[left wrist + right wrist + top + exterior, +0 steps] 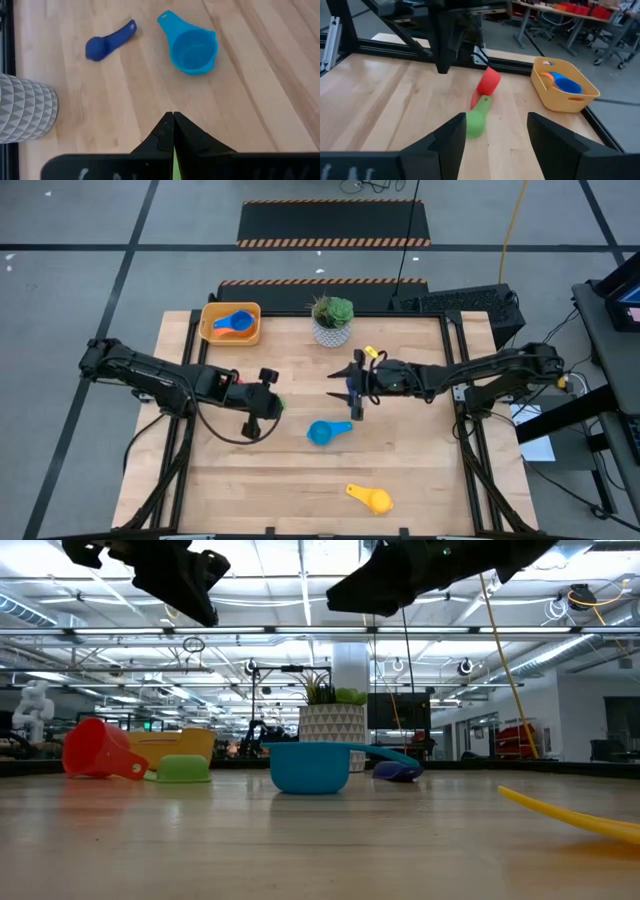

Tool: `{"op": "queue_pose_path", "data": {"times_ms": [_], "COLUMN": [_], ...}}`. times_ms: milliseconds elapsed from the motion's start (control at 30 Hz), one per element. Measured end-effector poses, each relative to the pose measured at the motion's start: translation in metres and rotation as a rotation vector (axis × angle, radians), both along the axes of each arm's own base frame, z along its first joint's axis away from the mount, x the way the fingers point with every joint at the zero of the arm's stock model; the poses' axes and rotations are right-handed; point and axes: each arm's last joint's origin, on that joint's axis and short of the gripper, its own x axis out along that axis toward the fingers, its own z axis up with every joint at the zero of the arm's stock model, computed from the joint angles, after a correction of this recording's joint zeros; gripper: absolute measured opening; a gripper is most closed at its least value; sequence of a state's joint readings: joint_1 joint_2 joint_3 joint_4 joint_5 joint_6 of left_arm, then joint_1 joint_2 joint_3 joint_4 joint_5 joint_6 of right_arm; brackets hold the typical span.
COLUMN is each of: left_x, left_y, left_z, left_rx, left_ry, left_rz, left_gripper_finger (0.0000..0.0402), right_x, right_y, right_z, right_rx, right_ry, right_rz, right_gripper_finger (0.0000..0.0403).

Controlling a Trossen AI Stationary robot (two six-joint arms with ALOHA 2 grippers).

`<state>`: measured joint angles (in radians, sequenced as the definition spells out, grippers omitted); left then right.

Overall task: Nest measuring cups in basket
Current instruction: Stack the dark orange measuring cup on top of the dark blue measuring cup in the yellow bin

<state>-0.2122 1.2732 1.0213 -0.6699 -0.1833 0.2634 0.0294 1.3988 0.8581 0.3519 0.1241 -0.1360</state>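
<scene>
The yellow-orange basket [207, 322] stands at the far left with a blue and an orange cup inside [566, 82]. A red cup [489, 80] lies on its side beside a green cup [475, 121], which rests mouth down [183, 768]. My left gripper [276, 401] hangs shut above these two, holding nothing. A light blue cup [324, 432] stands upright mid-table, a dark blue scoop [107, 42] lies beyond it, and a yellow cup [370, 498] lies near the front edge. My right gripper [352, 387] hovers open and empty over the table's middle, pointing left.
A white patterned pot with a green plant [332, 321] stands at the far edge, right of the basket. Bare wood lies along the table's near left and right sides. The table frame's black rails border the far edge [395, 47].
</scene>
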Motion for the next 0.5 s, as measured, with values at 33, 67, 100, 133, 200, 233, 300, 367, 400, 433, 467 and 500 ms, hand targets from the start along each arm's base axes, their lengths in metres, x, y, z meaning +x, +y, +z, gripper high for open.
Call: {"op": "queue_pose_path", "data": {"times_ms": [33, 67, 100, 133, 200, 233, 300, 367, 400, 433, 467, 500], "left_x": [0.000, 0.000, -0.001, -0.002, -0.005, -0.006, -0.010, -0.015, -0.018, -0.021, -0.025, -0.028], "left_y": [0.000, 0.000, 0.000, 0.000, 0.001, 0.001, 0.002, 0.004, 0.005, 0.006, 0.007, 0.008], "left_z": [0.000, 0.000, -0.001, -0.002, -0.003, -0.004, -0.007, -0.009, -0.011, -0.012, -0.014, -0.015], "left_rx": [0.000, 0.001, 0.001, 0.002, -0.006, -0.011, -0.025, -0.038, -0.046, -0.049, -0.046, -0.042], "left_ry": [0.002, 0.005, 0.012, 0.025, 0.056, 0.076, 0.116, 0.162, 0.189, 0.222, 0.248, 0.267], "left_rz": [0.000, 0.001, 0.002, 0.004, 0.025, 0.039, 0.078, 0.160, 0.210, 0.258, 0.304, 0.348], "left_gripper_finger": [0.0002, 0.0002, 0.0002, 0.0002, 0.0002, 0.0002, 0.0002, 0.0002, 0.0004, 0.0007, 0.0011, 0.0016], "right_x": [0.002, 0.003, 0.004, 0.004, 0.005, 0.005, 0.005, 0.005, 0.005, 0.005, 0.005, 0.005], "right_y": [0.001, 0.001, 0.002, 0.002, 0.002, 0.002, 0.002, 0.002, 0.002, 0.002, 0.002, 0.002], "right_z": [-0.002, -0.002, -0.003, -0.004, -0.006, -0.006, -0.006, -0.007, -0.007, -0.007, -0.007, -0.007], "right_rx": [-0.003, -0.004, -0.005, -0.004, -0.002, 0.002, 0.009, 0.015, 0.018, 0.019, 0.022, 0.024], "right_ry": [-0.005, -0.013, -0.008, -0.005, 0.001, 0.005, 0.009, 0.009, 0.010, 0.009, 0.009, 0.010], "right_rz": [0.003, 0.005, 0.007, 0.008, 0.008, 0.007, 0.005, 0.003, 0.003, 0.002, 0.001, 0.000], "right_gripper_finger": [0.0203, 0.0203, 0.0203, 0.0203, 0.0203, 0.0203, 0.0203, 0.0203, 0.0203, 0.0203, 0.0203, 0.0203]}}
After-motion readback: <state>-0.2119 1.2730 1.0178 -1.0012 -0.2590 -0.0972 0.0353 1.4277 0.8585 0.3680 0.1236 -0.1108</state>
